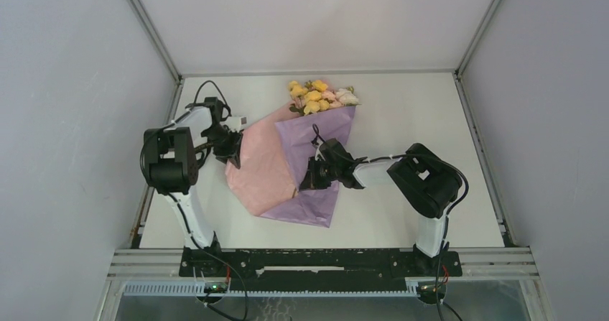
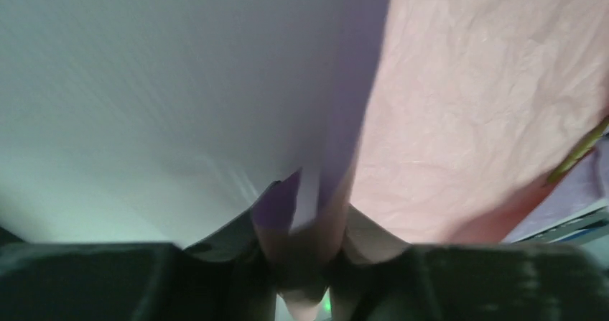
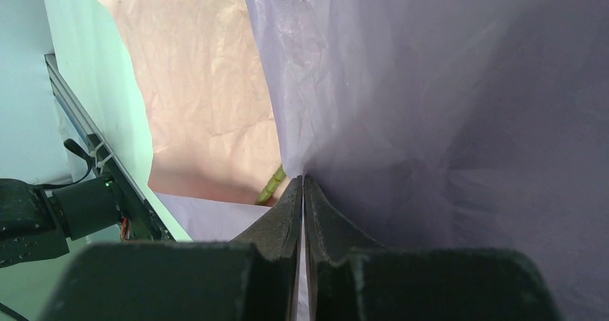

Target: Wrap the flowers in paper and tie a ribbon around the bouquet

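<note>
R jaws were shut on paper (image 1: 262,166), lying on counter (image 1: 409,113) over flowers (image 1: 319,96); L jaws straddled its pink edge, grip unclear. Risk: opposing pulls could tear thin paper or slip it.

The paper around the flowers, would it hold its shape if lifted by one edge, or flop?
Probably floppy: the paper looks thin and crinkled, and puckers where the right gripper pinches it. Likely light; a lifted edge would sag. Possibly tears if yanked, being so thin.
</note>
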Robot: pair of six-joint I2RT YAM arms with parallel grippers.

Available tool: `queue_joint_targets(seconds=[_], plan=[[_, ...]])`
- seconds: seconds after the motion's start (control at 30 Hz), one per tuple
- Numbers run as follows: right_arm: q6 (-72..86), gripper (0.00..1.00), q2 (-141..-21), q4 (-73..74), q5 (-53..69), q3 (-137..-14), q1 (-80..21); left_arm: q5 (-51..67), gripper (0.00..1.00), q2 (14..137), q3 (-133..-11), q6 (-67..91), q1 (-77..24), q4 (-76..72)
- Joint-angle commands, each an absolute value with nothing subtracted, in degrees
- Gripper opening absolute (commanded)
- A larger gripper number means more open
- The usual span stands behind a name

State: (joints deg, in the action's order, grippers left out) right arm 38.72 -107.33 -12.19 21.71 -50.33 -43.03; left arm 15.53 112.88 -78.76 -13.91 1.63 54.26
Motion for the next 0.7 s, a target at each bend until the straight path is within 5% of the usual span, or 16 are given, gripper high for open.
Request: queue_joint_targets(seconds=[0.0,0.07,0.33,0.67], plan=[[36.58,0.11,-106.48,-10.06,18.82,-48.5,-42.28,21.37,0.18,109.04,-79.2,-14.53,1.59,55.9],[36.71,0.11,-106.63,-10.32,18.98,-48.31,-42.2,24.19,0.01,106.4,-79.04,-14.5,1.58,57.37],[38.71,0.1,-109.15,-12.83,20.84,-47.42,-40.64,40.99,0.0,93.62,-81.46,-19.56,-5.29,66.12],[42.41,0.1,-109.71,-17.5,22.66,-46.11,-40.17,53.66,0.0,99.22,-97.07,-11.31,-20.7,64.29]])
